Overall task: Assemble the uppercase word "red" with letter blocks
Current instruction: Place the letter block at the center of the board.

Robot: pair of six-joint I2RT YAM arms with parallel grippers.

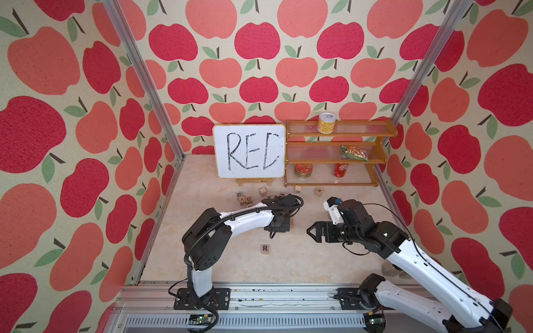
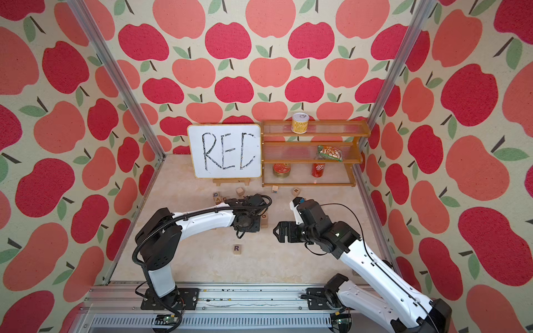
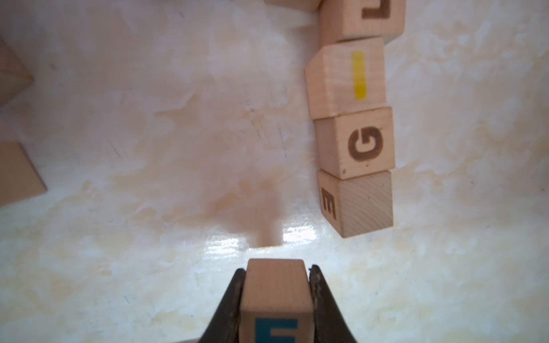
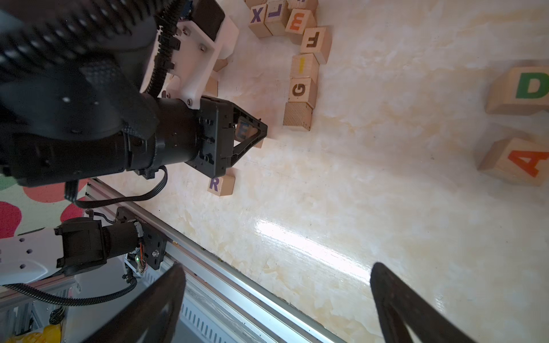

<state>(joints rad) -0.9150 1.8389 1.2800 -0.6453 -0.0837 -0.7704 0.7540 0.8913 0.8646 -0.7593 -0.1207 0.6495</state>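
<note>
- Blue-teal E block [image 3: 274,300] fills the bottom of the left wrist view. It is pinched between the jaws of the left gripper [image 3: 277,268] and seems lifted off the table [image 1: 227,268], with its printed face toward that camera.
- Purple R block [image 1: 264,248] lies alone nearer the rail, apart from the loose cubes.
- Green D block [image 4: 525,89] rests near an orange A block [image 4: 523,161], untouched.
- Right gripper [image 4: 277,267] hangs with its jaws spread wide and nothing between them.
- Step in hand, as I judge it: carry E to R's right-hand side, as the top views read it.
- To do it well:
  - keep the letter up and turned like R;
  - lower until wood meets table before letting go;
  - set it just beside R without bumping it;
  - leave room beyond for D.
- Mind the brown G block [image 3: 368,145] and its row, close by when moving off.
</note>
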